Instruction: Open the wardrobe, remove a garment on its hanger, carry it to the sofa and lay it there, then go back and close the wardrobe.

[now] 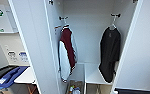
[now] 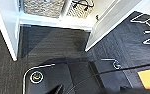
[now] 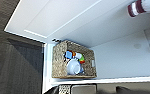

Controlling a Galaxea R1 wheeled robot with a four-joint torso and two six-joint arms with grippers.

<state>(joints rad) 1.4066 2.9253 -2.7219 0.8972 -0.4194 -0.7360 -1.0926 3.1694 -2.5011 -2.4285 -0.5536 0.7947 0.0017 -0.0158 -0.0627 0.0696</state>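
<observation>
The white wardrobe (image 1: 88,37) stands open in front of me, its left door (image 1: 33,45) and right door (image 1: 143,50) swung wide. Inside on the right, the black garment (image 1: 110,53) hangs on a pale hanger (image 1: 113,25) from a hook on the back wall. A dark red and white jacket (image 1: 67,50) hangs on the left. In the left wrist view the wardrobe's base (image 2: 56,21) and both door bottoms are seen above dark carpet. In the right wrist view the jacket's red cuff (image 3: 136,7) shows above a wicker basket (image 3: 56,60).
Wicker baskets (image 2: 41,7) fill the bottom compartments; one holds colourful items (image 3: 74,62). A white shelf (image 1: 96,76) lies below the black garment. A desk with a blue object (image 1: 6,77) stands at the left. White chair legs (image 2: 148,27) stand beside the right door.
</observation>
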